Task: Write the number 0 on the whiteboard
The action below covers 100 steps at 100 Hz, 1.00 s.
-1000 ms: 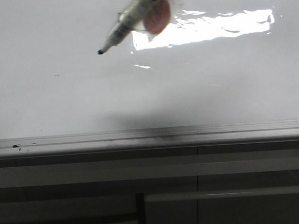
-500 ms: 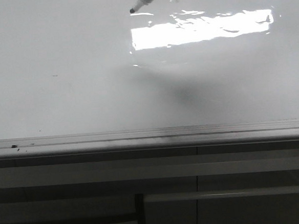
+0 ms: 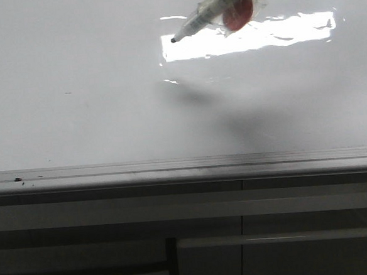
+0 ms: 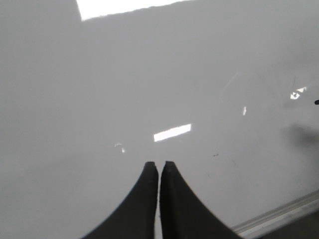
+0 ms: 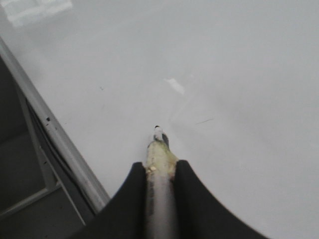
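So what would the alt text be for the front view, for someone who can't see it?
A marker reaches in from the top, its dark tip over a blank white board near a bright patch of reflected light. No writing shows yet. A grey tray edge runs along the board's bottom, dark cabinets below.

My front camera faces the whiteboard [image 3: 75, 120] squarely from close in, its tray edge [image 3: 186, 170] crossing mid-frame. My two wrist cameras look along each claw onto the same glossy board; the right wrist view shares that tray edge [image 5: 55, 134] at its left side with the front view.
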Each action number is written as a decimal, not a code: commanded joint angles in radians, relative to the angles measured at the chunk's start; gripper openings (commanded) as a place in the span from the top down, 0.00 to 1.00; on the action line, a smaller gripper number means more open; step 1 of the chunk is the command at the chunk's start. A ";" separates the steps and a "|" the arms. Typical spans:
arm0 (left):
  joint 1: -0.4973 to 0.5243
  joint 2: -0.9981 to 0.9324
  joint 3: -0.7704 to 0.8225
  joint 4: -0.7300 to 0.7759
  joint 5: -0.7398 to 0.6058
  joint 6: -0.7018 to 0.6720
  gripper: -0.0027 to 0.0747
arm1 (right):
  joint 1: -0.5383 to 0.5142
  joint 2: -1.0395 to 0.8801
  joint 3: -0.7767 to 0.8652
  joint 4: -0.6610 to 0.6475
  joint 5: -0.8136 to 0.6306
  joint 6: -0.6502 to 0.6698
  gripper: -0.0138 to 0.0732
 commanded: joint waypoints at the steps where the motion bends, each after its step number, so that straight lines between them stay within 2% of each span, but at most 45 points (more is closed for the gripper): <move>1: 0.000 0.002 -0.024 0.130 -0.032 -0.089 0.99 | -0.003 -0.027 -0.007 0.017 -0.180 0.000 0.93; 28: 0.000 0.002 -0.024 0.176 0.036 -0.116 0.99 | -0.003 0.004 -0.007 0.018 -0.252 0.000 0.93; 59: 0.000 0.002 -0.024 0.193 0.039 -0.116 0.99 | -0.003 0.076 -0.007 0.032 -0.339 0.000 0.93; 100: 0.000 0.002 -0.024 0.231 0.039 -0.116 0.99 | 0.009 0.175 -0.007 0.032 -0.318 0.000 0.93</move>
